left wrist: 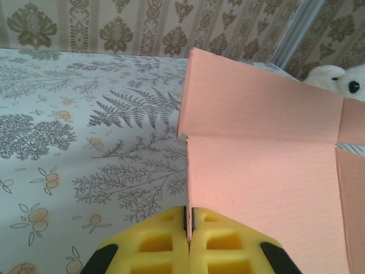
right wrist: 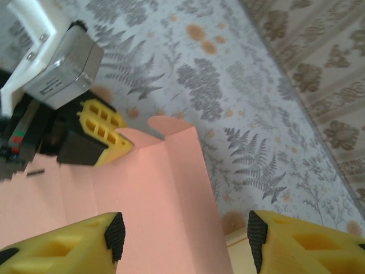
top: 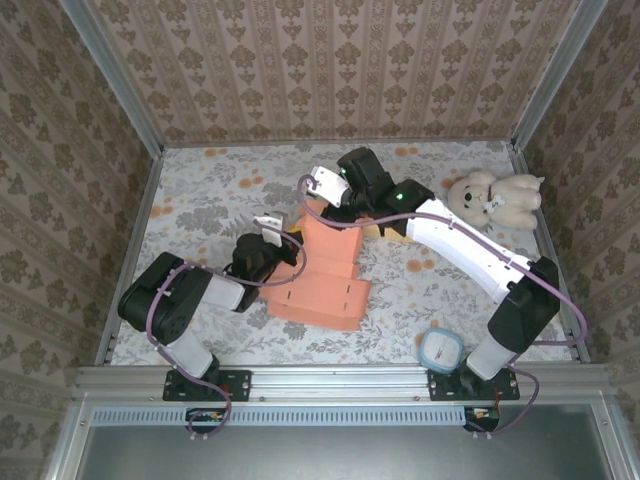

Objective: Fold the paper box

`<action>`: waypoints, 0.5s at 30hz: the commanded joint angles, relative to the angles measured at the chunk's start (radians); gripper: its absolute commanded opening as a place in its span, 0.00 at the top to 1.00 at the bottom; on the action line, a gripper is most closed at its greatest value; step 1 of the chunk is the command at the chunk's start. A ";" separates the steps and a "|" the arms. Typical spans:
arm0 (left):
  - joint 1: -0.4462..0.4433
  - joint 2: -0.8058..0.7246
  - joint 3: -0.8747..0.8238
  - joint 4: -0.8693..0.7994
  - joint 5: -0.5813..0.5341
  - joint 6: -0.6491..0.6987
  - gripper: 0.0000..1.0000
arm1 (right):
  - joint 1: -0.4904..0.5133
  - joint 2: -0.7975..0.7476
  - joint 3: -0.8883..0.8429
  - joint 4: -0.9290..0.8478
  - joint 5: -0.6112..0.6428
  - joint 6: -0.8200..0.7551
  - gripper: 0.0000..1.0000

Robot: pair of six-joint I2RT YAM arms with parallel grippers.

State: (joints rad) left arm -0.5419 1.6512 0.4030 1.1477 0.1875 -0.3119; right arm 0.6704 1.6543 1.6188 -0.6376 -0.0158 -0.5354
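Paper box (left wrist: pixel 262 171) edge sits pinched in left tool (left wrist: pixel 189 220).

No legible text, labels or numbers anywhere.

Matt paper box (left wrist: pixel 268 171), fluffy plush bear (top: pixel 497 198), matt plastic left claw (left wrist: pixel 189 221)

Top ext. cam: fixed, high, behind arm bases; looks down and fwd over whole table (top: pixel 200 200), wide, far off. L wrist cam: low, v. close, looks along left gripper (left wrist: pixel 189 222) across paper box (left wrist: pixel 262 171) twd wallpapered wall (left wrist: pixel 114 28). R wrist cam: close, tilted, looks steeply down past right gripper (right wrist: pixel 185 237) onto box and tabletop. Shared: box in all 3; left gripper in top + R wrist; plush bear (top: pixel 495 198) in top + L wrist.
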 commanded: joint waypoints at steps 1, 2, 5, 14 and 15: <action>-0.003 -0.048 -0.055 0.086 0.050 0.060 1.00 | -0.034 0.090 0.121 -0.352 -0.090 -0.151 0.41; -0.004 -0.060 -0.067 0.088 0.051 0.072 1.00 | -0.040 0.112 0.158 -0.400 -0.089 -0.159 0.43; -0.021 -0.092 -0.097 0.085 0.029 0.110 1.00 | -0.056 0.184 0.252 -0.523 -0.088 -0.179 0.46; -0.083 -0.113 -0.128 0.105 -0.030 0.178 1.00 | -0.093 0.274 0.335 -0.635 -0.102 -0.206 0.51; -0.087 -0.111 -0.130 0.112 -0.036 0.180 1.00 | -0.097 0.281 0.337 -0.637 -0.102 -0.204 0.51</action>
State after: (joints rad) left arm -0.6170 1.5536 0.2897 1.2041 0.1776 -0.1741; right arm 0.5858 1.9114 1.9163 -1.1862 -0.0875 -0.7120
